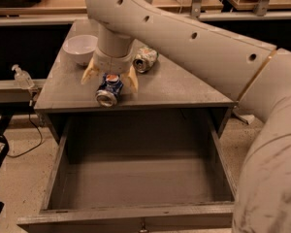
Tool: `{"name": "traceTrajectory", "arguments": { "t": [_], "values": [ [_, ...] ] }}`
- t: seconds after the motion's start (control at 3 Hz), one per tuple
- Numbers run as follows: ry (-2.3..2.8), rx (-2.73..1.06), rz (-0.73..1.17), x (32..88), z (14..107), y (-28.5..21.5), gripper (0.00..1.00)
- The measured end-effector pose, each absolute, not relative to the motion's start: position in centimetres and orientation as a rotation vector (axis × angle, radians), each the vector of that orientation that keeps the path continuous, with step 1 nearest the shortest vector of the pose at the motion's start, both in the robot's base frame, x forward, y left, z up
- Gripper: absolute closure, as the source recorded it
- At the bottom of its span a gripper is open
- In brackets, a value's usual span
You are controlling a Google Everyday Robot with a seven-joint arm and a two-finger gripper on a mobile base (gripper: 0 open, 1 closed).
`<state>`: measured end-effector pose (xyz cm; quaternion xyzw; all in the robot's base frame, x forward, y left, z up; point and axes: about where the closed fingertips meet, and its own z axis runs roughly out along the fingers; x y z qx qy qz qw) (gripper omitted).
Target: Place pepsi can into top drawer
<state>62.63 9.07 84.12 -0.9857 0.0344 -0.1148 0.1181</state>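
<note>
The pepsi can (108, 90), dark blue with a red-white logo, lies on its side near the front edge of the grey cabinet top (184, 89), its silver end facing me. My gripper (110, 78) hangs at a slight tilt over it, open, with one yellowish fingertip (89, 74) left of the can and the other right of it. The can lies between them on the surface. The top drawer (131, 217) is pulled wide open below the cabinet front, and its inside holds nothing.
A white bowl (80, 48) sits at the back left of the cabinet top. A pale green-and-white can (145, 59) lies on its side right of my wrist. A clear bottle (22, 76) stands on a low ledge at left. My arm fills the right side.
</note>
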Motion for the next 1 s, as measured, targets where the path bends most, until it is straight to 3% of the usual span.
{"name": "traceTrajectory", "arguments": {
  "t": [0.33, 1.0],
  "values": [
    [0.097, -2.927, -0.339, 62.4, 83.7, 9.2, 0.49],
    [0.023, -2.841, -0.280, 61.2, 88.0, 9.1, 1.00]
  ]
}}
